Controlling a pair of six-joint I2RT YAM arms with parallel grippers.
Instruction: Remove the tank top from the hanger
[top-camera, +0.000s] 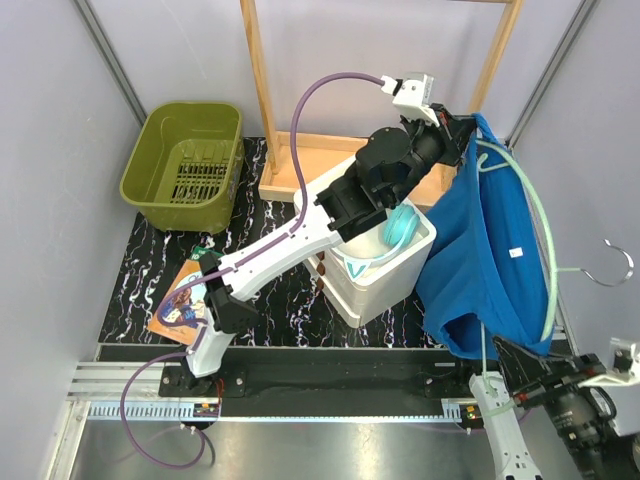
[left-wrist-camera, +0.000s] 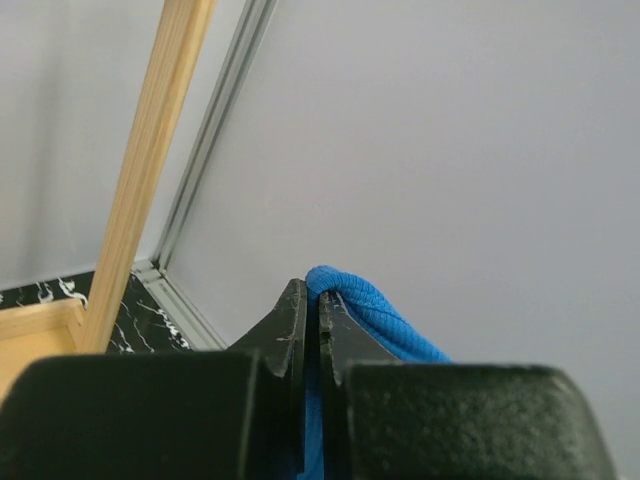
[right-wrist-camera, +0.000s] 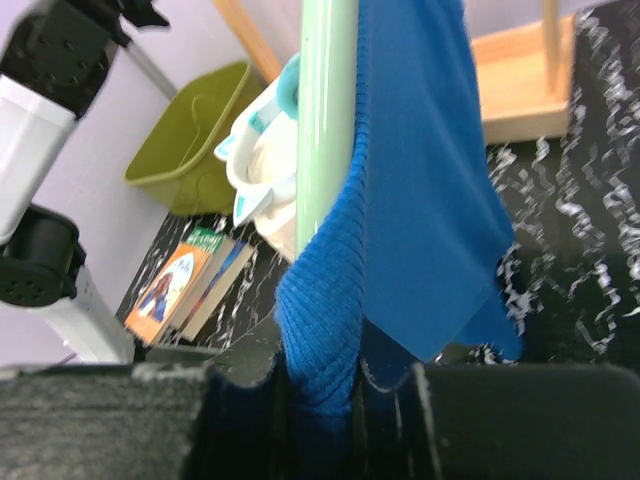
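Note:
The royal-blue tank top (top-camera: 478, 250) hangs at the right, draped over the pale mint-green hanger (top-camera: 540, 240), whose wire hook (top-camera: 612, 266) points right. My left gripper (top-camera: 467, 133) is raised at the top end and shut on a blue strap; in the left wrist view the strap (left-wrist-camera: 370, 305) loops over the closed fingertips of the gripper (left-wrist-camera: 312, 292). My right gripper (top-camera: 507, 357) is at the lower end. In the right wrist view it (right-wrist-camera: 318, 375) is shut on the ribbed blue edge (right-wrist-camera: 325, 300), with the hanger bar (right-wrist-camera: 325, 110) rising just above the pinch.
A white box (top-camera: 375, 280) with turquoise headphones (top-camera: 402, 228) stands under my left arm. An olive basket (top-camera: 185, 160) is at the far left, a book (top-camera: 185, 305) lies near the left base, and the wooden rack frame (top-camera: 262, 95) stands behind. Walls close in on the right.

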